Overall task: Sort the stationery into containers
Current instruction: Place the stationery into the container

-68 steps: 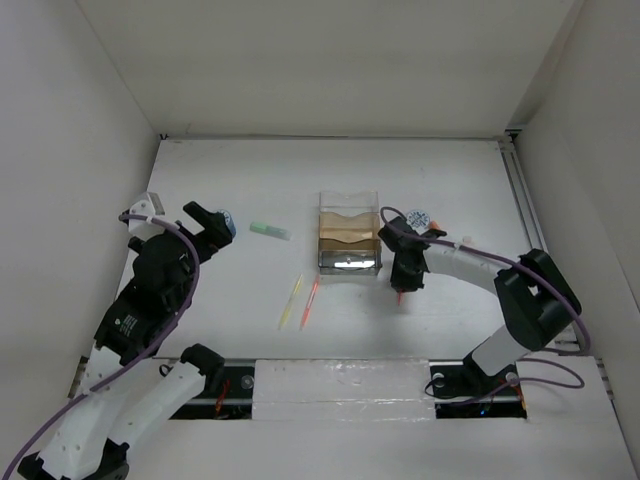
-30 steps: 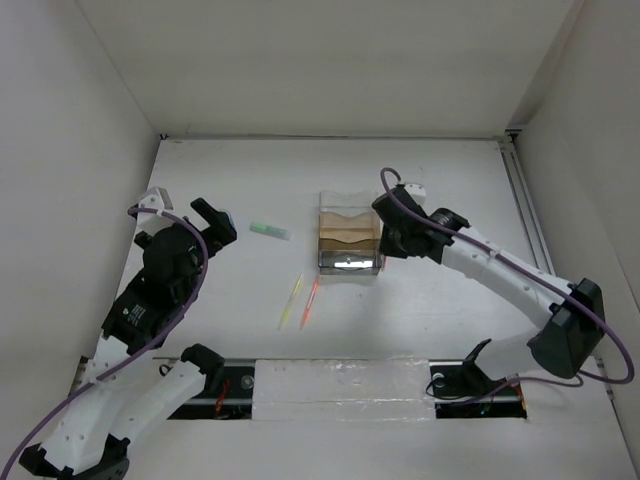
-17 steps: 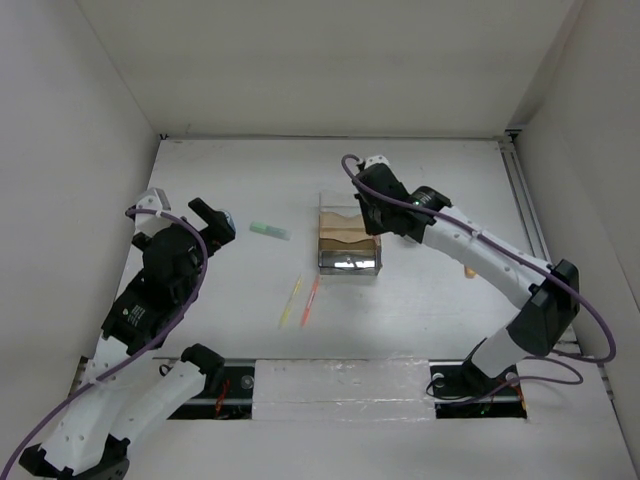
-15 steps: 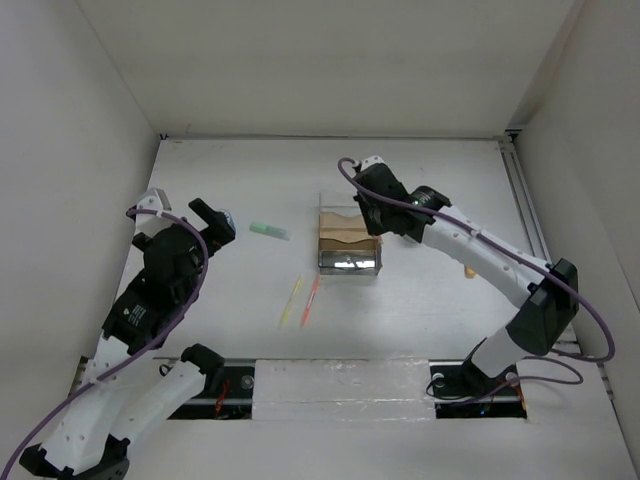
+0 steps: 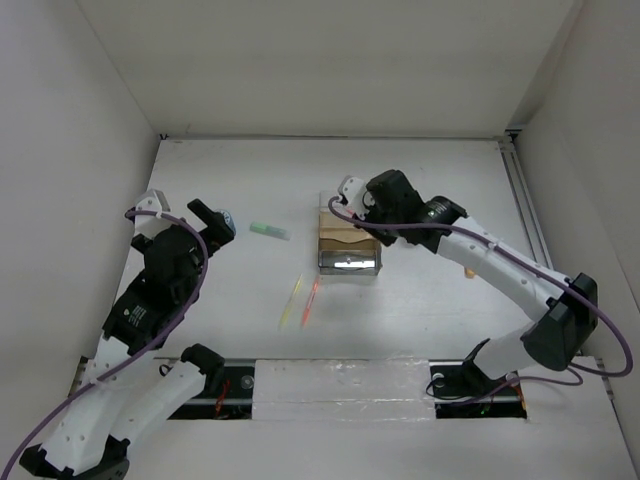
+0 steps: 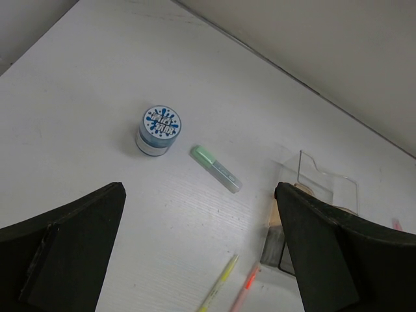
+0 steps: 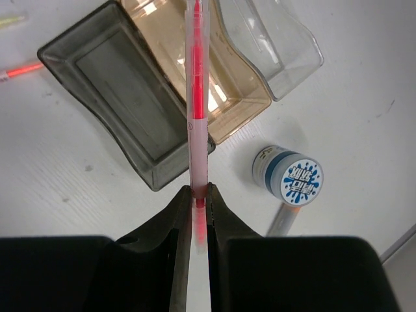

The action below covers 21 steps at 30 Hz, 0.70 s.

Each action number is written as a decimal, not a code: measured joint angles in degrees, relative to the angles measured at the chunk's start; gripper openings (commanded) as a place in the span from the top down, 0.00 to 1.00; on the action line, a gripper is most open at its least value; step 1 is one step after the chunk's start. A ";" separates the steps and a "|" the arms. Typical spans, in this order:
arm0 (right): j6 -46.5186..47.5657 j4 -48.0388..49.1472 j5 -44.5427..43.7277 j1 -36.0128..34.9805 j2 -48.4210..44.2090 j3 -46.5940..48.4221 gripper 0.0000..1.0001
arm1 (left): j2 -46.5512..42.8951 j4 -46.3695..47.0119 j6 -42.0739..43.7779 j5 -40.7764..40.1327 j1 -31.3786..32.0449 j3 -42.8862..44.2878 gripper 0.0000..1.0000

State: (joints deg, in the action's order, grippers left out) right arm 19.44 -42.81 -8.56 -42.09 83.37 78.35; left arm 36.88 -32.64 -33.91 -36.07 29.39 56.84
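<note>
1. red pen (image 7: 197, 97) pinched by one end in right gripper (image 7: 198, 195), jaws clamped on it; it hangs over organizer (image 5: 349, 265), at an angle across the tan compartment
2. left gripper (image 6: 198, 195) wide open, empty; hovers near blue roll (image 6: 161, 130), far left
3. risk: dropped here, pen may straddle the divider or tip out; cause: poor alignment
4. versus earlier: right arm has swung from right of organizer to over it; left arm unmoved

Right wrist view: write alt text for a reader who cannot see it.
The right gripper is shut on a red pen, whose shaft crosses over a three-compartment organizer below. A blue-patterned roll stands on the white table beside the organizer.
</note>
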 measured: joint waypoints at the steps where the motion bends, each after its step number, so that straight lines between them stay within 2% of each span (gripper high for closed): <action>1: 1.99 0.00 0.44 0.00 -0.09 -0.44 1.00 | -0.11 0.00 0.00 -0.13 0.00 0.00 0.00; 8: 11.06 1.27 3.89 -0.09 1.51 -2.32 1.00 | -0.31 -0.04 -0.24 -0.59 0.00 0.00 0.00; 21: 16.06 8.83 3.41 -3.63 7.85 -8.44 1.00 | -0.94 -0.17 -0.28 -1.25 0.00 0.00 0.00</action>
State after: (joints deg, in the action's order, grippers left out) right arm 35.51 -33.98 -5.15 -45.71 91.22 69.91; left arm 35.94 -32.82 -34.20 -37.32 29.39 56.84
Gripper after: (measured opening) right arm 0.165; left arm 0.996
